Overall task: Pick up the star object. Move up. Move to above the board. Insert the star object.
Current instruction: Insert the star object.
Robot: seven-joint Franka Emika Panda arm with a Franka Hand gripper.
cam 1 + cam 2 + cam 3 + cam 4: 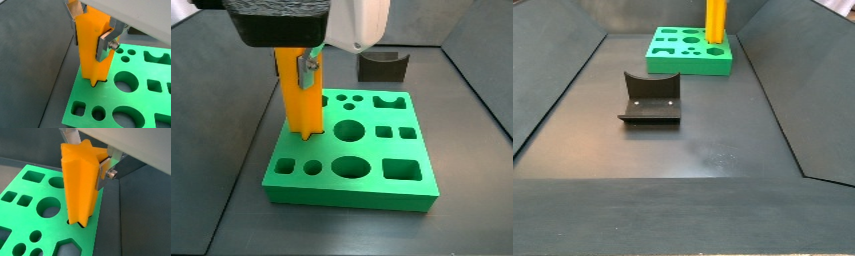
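The orange star object [90, 55] stands upright between the fingers of my gripper [90, 42], which is shut on its upper part. Its lower end sits in the mouth of the star hole [97, 83] near a long edge of the green board [143, 107]; most of its length is still above the board. Both wrist views show this; in one the star-shaped top face [79, 155] shows, with a silver finger [101, 175] against the star object's side. In a side view the gripper [305, 66] holds the star object [298, 105] over the board [372, 165]. The star object [716, 20] and board [680, 62] also show far off.
The dark fixture [651, 97] stands on the grey floor away from the board; it shows behind the board in a side view [381, 66]. Sloping dark walls [553, 90] enclose the floor. The board has round, square and other holes [349, 130] beside the star hole.
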